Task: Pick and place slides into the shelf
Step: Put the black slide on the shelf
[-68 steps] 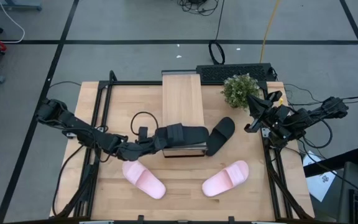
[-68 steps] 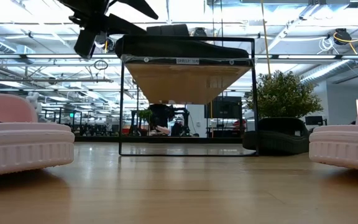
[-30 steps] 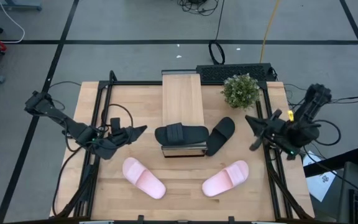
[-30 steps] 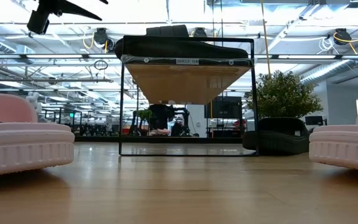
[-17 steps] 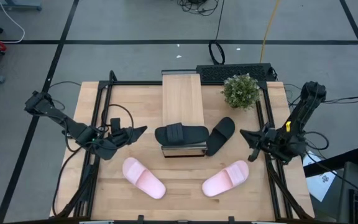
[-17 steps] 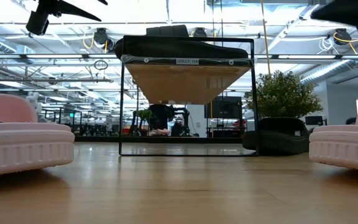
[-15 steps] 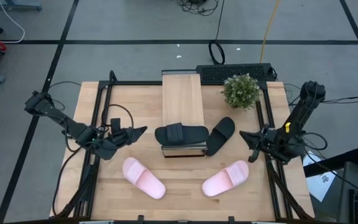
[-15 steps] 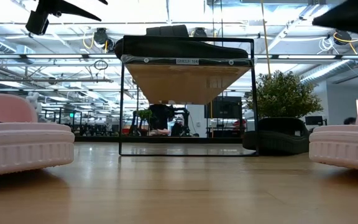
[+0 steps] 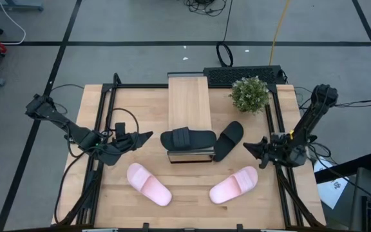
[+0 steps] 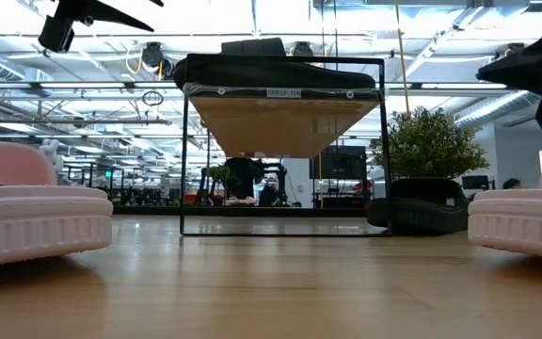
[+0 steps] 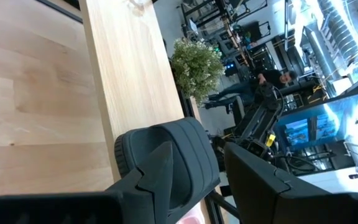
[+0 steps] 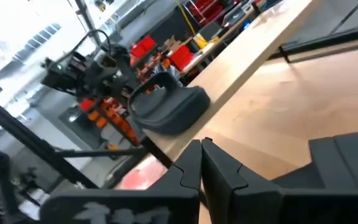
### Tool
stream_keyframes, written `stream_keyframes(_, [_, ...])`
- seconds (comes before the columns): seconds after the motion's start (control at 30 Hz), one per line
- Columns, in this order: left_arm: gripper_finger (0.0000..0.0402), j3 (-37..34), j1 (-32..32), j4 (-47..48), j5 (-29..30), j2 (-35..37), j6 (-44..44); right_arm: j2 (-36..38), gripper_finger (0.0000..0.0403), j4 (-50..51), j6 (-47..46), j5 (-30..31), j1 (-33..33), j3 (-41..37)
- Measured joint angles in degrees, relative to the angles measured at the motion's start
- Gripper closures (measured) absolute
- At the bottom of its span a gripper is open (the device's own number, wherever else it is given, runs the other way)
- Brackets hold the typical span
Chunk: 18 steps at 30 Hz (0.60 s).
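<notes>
Your tabletop [image 9: 127, 103] runs off the low view's bottom edge; overhead you get it whole.

Shelf [image 9: 189, 103]: long plank at table centre, running from 12 o'clock toward the middle. In the low view you see only its near end, the dark frame and the plank's underside. Overhead, the lower level is hidden beneath the plank, so you cannot tell from there whether anything sits below.

On the shelf: one black slide [image 9: 187, 138], lying crosswise on the plank's near end, overhanging both sides. In the low view it shows only as a dark slab along the top rail.

Potted plant [image 9: 248, 94] at 1 o'clock.

Second black slide [image 9: 228, 140] on the table just beside the shelf's near corner, at 3 o'clock of it, tilted. You cannot tell whether it touches the frame.

Two pink slides at 6 o'clock: left pink slide [image 9: 149, 184], right pink slide [image 9: 234, 184]. Both are cut off at the low view's edges.

Left gripper [image 9: 143, 135] at 9 o'clock of the shelf, clear of the shelved slide, jaws parted, nothing between them.

Right gripper [image 9: 249, 146] at 3 o'clock, between the tilted black slide and the table's edge, above the table, jaws clenched together, holding nothing.
</notes>
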<state>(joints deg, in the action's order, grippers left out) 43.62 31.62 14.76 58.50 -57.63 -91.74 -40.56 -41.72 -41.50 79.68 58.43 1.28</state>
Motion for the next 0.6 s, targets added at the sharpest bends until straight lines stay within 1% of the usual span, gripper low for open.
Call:
stream_keyframes(0.33, [0.0261,0.0,0.0,0.0,-1.0,0.0,-0.1,0.2,0.0401,-7.9,4.9,-0.3,-4.2,-0.1])
stream_keyframes(0.47, [0.0261,0.0,0.0,0.0,-1.2,0.0,0.2,0.2,0.0401,-8.3,8.1,-0.8,-5.8,-0.2])
stream_keyframes(0.53, [0.0261,0.0,0.0,0.0,-1.2,0.0,0.4,0.2,0.0401,-8.6,11.7,-3.2,-6.5,-0.2])
stream_keyframes(0.6, [0.0261,0.0,0.0,0.0,-1.2,0.0,0.5,0.2,0.0401,-9.8,17.3,-6.8,-7.2,0.2])
